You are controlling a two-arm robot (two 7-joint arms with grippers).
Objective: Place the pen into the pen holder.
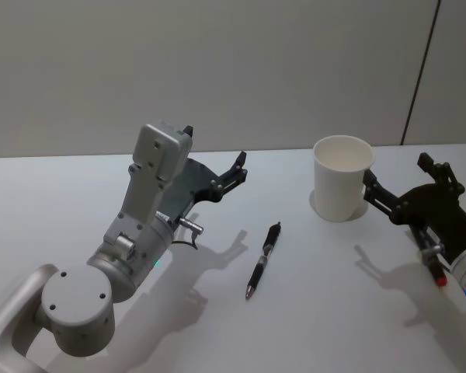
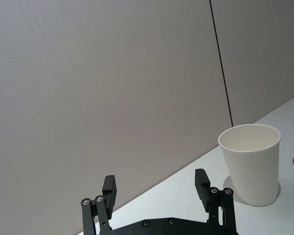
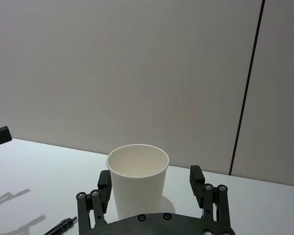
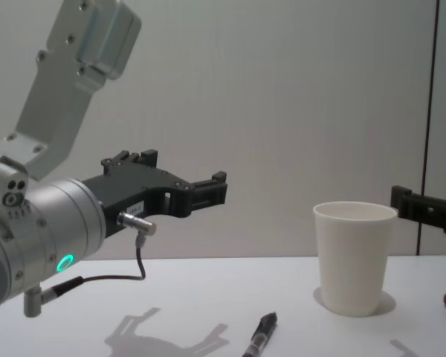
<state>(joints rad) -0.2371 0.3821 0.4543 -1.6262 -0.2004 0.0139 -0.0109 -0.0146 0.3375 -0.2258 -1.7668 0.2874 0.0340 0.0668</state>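
A black pen with a clear barrel lies flat on the white table, near the middle, its tip toward me. The pen holder, a plain white paper cup, stands upright behind and to the right of the pen. My left gripper hangs open in the air to the left of the pen, holding nothing. My right gripper is open just to the right of the cup, one finger close beside its wall. In the right wrist view the cup stands just ahead of the open fingers.
The white table runs back to a grey panel wall with a dark vertical seam at the right. A red-tipped dark pen or marker lies on the table under the right gripper.
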